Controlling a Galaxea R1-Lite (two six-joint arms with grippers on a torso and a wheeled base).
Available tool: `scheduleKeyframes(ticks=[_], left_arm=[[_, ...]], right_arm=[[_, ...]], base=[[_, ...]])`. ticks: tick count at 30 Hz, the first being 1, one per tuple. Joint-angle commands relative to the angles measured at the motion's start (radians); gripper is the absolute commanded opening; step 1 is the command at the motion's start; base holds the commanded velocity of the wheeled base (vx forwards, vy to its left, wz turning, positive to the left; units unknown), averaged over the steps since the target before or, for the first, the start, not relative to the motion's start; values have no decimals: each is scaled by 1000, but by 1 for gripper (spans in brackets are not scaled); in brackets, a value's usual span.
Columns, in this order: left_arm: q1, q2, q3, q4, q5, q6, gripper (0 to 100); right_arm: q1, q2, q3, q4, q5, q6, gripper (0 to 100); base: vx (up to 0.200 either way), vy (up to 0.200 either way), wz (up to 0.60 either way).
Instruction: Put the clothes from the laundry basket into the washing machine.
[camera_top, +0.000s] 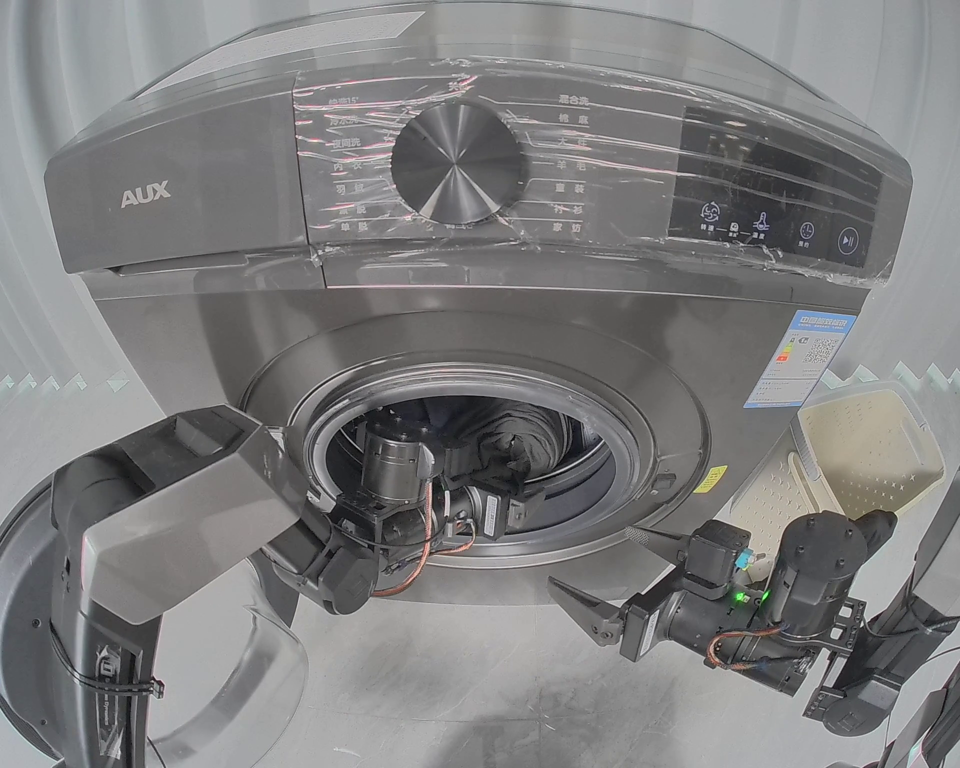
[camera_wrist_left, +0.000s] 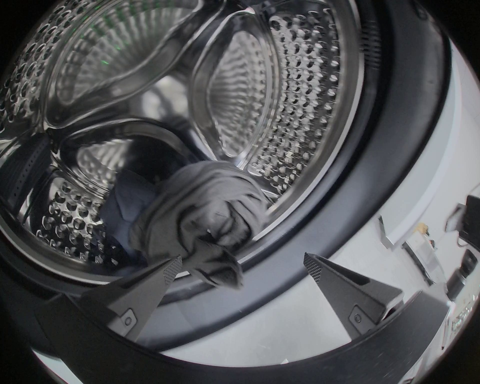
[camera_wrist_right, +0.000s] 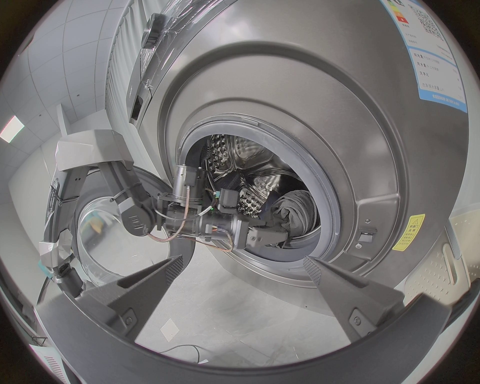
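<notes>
Left claw sits at the mouth of the washing machine, its fingers spread wide and gripping nothing. A grey garment lies bunched just beyond the fingertips. It rests low in the drum with a darker piece behind it. One end of the grey garment trails over the drum's lip onto the black door seal, close to one finger.

The step in hand looks like reaching in for the grey garment. To do it well, I would take hold of that trailing end, at the seal, where it is easy to reach. The arm should then draw straight back through the opening, so no fold catches on the rim.

Seen from the head, the right claw hangs at five o'clock of the opening, fingers apart and empty. The cream laundry basket leans at three o'clock, and what shows of its inside looks bare. The open door hangs at eight o'clock.

As for writing, a badge sits at eleven o'clock. Printed settings ring the dial at twelve, under plastic film. A blue-and-white sticker sits at two and a yellow sticker at three. I leave all print unread.
</notes>
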Motion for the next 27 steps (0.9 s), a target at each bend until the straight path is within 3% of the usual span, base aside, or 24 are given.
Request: scheduleKeyframes(ticks=[1, 7, 11, 17, 21, 22, 27], left_arm=[[-13, -75, 85, -2, -54, 13, 100], [-18, -15, 1, -39, -57, 4, 100], [-14, 69, -93, -76, 0, 5, 100], [-13, 143, -168, -77, 20, 2, 100], [-5, 206, -237, -79, 78, 8, 100], [-5, 224, -263, -79, 90, 7, 0], [-1, 272, -382, -90, 138, 2, 0]], right_arm=[[-1, 2, -1, -1, 0, 0, 100], [-1, 10, -5, -1, 0, 0, 100], [-3, 11, -6, -1, 0, 2, 100], [-3, 13, -11, -2, 2, 0, 100], [-3, 11, -14, -2, 2, 0, 100], [-3, 10, -14, -2, 2, 0, 100], [-3, 10, -14, -4, 2, 0, 100]], base=[[0, 0, 0], [0, 0, 0], [0, 0, 0], [0, 0, 0], [0, 0, 0], [0, 0, 0], [0, 0, 0]])
